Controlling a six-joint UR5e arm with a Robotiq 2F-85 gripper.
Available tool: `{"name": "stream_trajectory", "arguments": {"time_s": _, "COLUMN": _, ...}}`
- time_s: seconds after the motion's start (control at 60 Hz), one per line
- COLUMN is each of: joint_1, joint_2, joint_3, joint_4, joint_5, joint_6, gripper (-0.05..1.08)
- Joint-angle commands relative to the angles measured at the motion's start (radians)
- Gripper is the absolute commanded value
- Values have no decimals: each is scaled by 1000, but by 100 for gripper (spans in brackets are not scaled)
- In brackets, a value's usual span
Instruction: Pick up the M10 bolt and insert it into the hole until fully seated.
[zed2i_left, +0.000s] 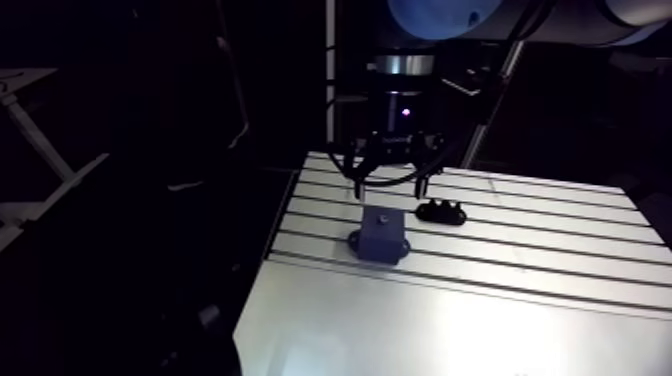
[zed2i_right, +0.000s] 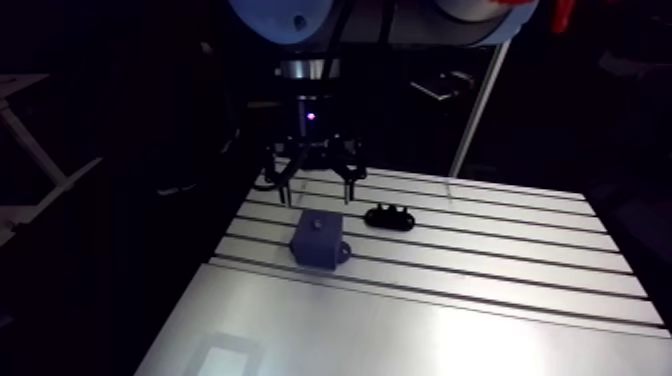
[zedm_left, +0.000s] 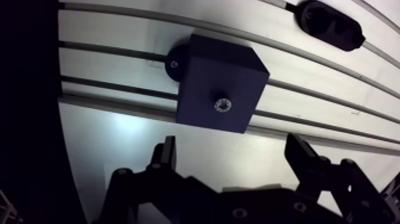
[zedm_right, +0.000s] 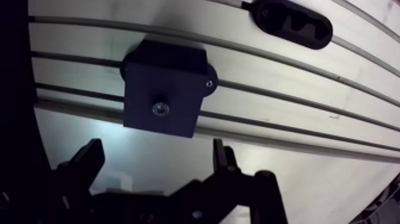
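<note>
A dark blue block (zedm_left: 220, 83) is fastened to the slotted table (zedm_left: 119, 65) by its side tabs. A bolt head (zedm_left: 222, 105) with a bright socket shows in the hole in the block's top face. My gripper (zedm_left: 232, 158) hangs above the table just beside the block, open, with nothing between its fingers (zedm_left: 168, 156). In the arm view the gripper (zed2i_left: 390, 185) hovers just behind and above the block (zed2i_left: 380, 232).
A black holder (zedm_left: 331, 24) with several notches lies on the table beyond the block, to the block's right in the arm view (zed2i_left: 441, 211). The table's left edge (zed2i_left: 285, 215) drops off close beside the block.
</note>
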Motion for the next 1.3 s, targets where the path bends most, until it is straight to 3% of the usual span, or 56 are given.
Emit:
{"name": "stream_trajectory", "arguments": {"time_s": 0.017, "joint_1": -9, "joint_2": -56, "joint_3": -43, "joint_4": 95, "joint_5": 1, "joint_6": 0, "gripper": 0}}
{"name": "stream_trajectory", "arguments": {"time_s": 0.183, "joint_1": -27, "joint_2": -99, "joint_3": -110, "joint_4": 213, "joint_5": 1, "joint_6": 0, "gripper": 0}}
{"name": "stream_trajectory", "arguments": {"time_s": 0.3, "joint_1": -70, "joint_2": -148, "joint_3": -175, "joint_4": 271, "joint_5": 1, "joint_6": 0, "gripper": 0}}
{"name": "stream_trajectory", "arguments": {"time_s": 0.683, "joint_1": -121, "joint_2": -159, "joint_3": -310, "joint_4": 416, "joint_5": 1, "joint_6": 1, "gripper": 0}}
{"name": "stream_trajectory", "arguments": {"time_s": 1.3, "joint_1": -151, "joint_2": -191, "joint_3": -358, "joint_4": 428, "joint_5": 4, "joint_6": 3, "gripper": 0}}
